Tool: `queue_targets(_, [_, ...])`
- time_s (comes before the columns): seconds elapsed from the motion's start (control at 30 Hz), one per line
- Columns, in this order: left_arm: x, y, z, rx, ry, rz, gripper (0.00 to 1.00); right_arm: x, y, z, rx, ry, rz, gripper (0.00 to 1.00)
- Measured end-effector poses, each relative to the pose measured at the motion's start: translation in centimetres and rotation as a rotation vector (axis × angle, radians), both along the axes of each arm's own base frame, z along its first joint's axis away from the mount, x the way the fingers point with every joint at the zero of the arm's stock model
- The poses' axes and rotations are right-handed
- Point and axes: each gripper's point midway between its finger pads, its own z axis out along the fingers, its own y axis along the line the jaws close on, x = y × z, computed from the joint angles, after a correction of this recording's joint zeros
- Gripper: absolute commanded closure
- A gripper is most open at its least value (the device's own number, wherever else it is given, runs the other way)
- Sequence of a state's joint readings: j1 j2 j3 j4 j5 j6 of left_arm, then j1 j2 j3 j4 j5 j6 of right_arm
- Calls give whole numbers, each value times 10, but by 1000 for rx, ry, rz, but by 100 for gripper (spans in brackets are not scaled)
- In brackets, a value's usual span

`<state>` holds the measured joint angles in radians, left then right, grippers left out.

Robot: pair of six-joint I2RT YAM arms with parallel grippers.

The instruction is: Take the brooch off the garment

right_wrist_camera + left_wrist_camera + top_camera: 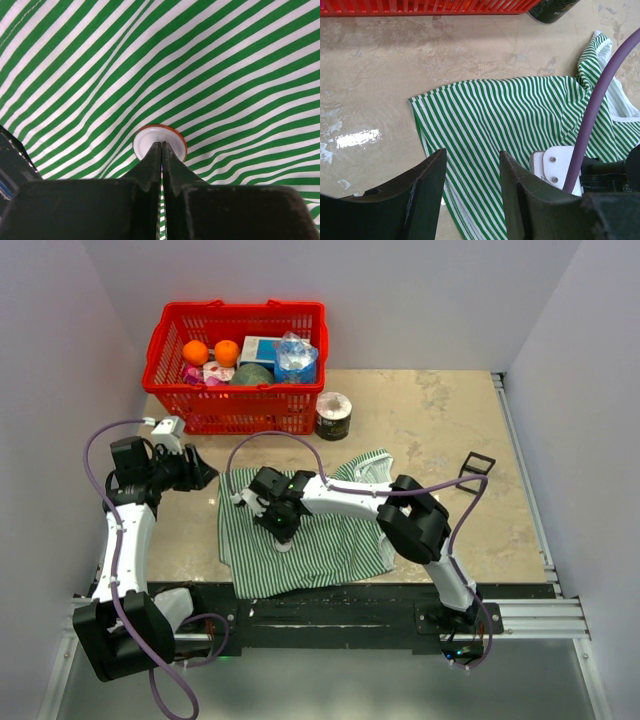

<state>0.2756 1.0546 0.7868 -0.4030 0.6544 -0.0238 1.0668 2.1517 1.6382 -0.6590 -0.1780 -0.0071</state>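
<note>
The green-and-white striped garment (pixel 330 545) lies flat on the table near the front edge; it also shows in the left wrist view (pixel 510 110). The brooch (pixel 159 135), a small white disc with a red rim, sits on the cloth. My right gripper (pixel 160 144) is shut, its tips meeting on the disc's face, and the stripes pucker around it. In the top view the right gripper (pixel 280 528) is over the garment's left part and the brooch shows at its tips. My left gripper (pixel 470 155) is open and empty, just off the garment's left edge (pixel 200 472).
A red basket (pixel 237 370) with oranges and packets stands at the back left. A dark can (pixel 333 416) sits beside it. A small black square frame (pixel 478 464) lies right of the garment. The right arm's purple cable (pixel 592 115) crosses the left wrist view.
</note>
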Motion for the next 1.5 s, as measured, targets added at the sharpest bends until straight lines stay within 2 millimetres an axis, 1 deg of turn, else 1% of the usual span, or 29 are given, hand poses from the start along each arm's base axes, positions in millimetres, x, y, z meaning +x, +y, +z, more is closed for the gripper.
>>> queue_targets(0.13, [-1,-6,2,-22,-7,-30,46,2,-4,4,-8,-25,62,100])
queue_targets(0.23, [-1,-15,6,-61,-22,-85,45,5,-11,17,-4,-40,125,100])
queue_targets(0.3, [-2,-25,4,-105,-14,-143,45,10,-14,36,25,-68,170,100])
queue_targets(0.4, [-5,-45,-7,-183,38,-241,45,22,-17,77,105,-161,233,100])
queue_targets(0.53, [-16,-90,-29,-286,156,-407,44,41,-23,132,212,-330,294,100])
queue_targets(0.6, [-24,-111,-35,-342,214,-485,44,54,-22,151,253,-409,320,100])
queue_targets(0.63, [-27,-119,-37,-372,240,-515,44,59,-21,155,265,-439,333,100])
queue_targets(0.67, [-28,-124,-39,-403,266,-534,44,67,-20,158,280,-482,351,100])
queue_targets(0.73, [-24,-129,-43,-458,308,-557,44,74,-22,154,282,-525,381,100])
queue_targets(0.8, [-18,-132,-47,-506,346,-573,42,81,-27,142,262,-551,413,100])
queue_targets(0.87, [-13,-134,-48,-546,370,-590,41,85,-32,134,242,-565,434,100])
queue_targets(0.93, [-9,-135,-45,-568,373,-607,39,89,-31,135,241,-587,447,100])
queue_targets(1.07, [-4,-141,-36,-568,348,-642,40,96,-23,144,270,-645,465,100])
queue_targets(1.17, [-3,-150,-36,-567,350,-665,41,99,-17,144,282,-658,477,100])
queue_targets(1.27, [-3,-155,-40,-579,363,-669,46,101,-15,138,277,-652,479,100])
queue_targets(1.4, [0,-158,-43,-585,369,-667,51,103,-14,132,265,-642,471,100])
queue_targets(1.43, [0,-158,-44,-585,368,-667,53,104,-14,131,262,-642,465,100])
queue_targets(1.47, [0,-158,-44,-585,369,-668,58,105,-14,131,262,-642,461,100])
queue_targets(1.5, [0,-158,-44,-585,370,-669,60,106,-13,132,261,-643,453,100])
